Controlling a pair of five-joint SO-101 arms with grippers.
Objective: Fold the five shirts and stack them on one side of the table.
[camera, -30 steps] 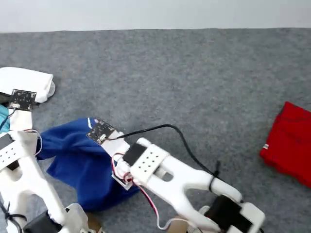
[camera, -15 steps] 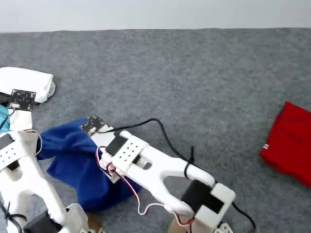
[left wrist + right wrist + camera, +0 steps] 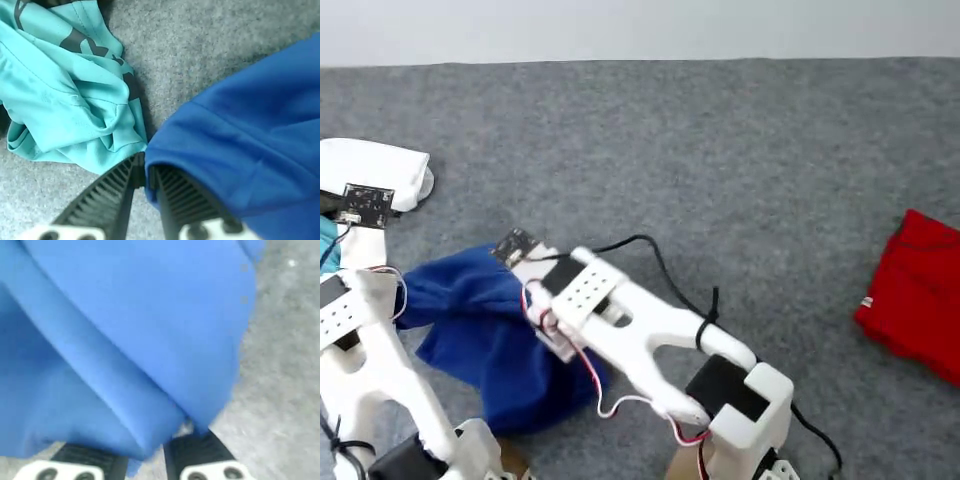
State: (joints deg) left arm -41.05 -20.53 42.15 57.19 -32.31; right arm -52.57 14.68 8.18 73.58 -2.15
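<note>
A crumpled blue shirt [image 3: 480, 345] lies at the front left of the grey table. My left gripper [image 3: 146, 176] is shut on the shirt's edge [image 3: 240, 140], right beside a bunched teal shirt [image 3: 65, 100]. My right gripper [image 3: 161, 447] is shut on a fold of the blue shirt [image 3: 125, 330], and its arm [image 3: 620, 320] reaches over the shirt's right half. A folded white shirt [image 3: 375, 165] rests at the far left. A folded red shirt [image 3: 920, 295] sits at the right edge.
Bare grey carpet [image 3: 720, 160] covers the middle and back of the table. A pale wall [image 3: 640, 25] runs behind it. The left arm [image 3: 355, 320] stands along the left edge, and a sliver of the teal shirt [image 3: 325, 240] shows beside it.
My right arm has swung left over the blue shirt, and its gripper has closed on a fold. The left arm has kept still.
</note>
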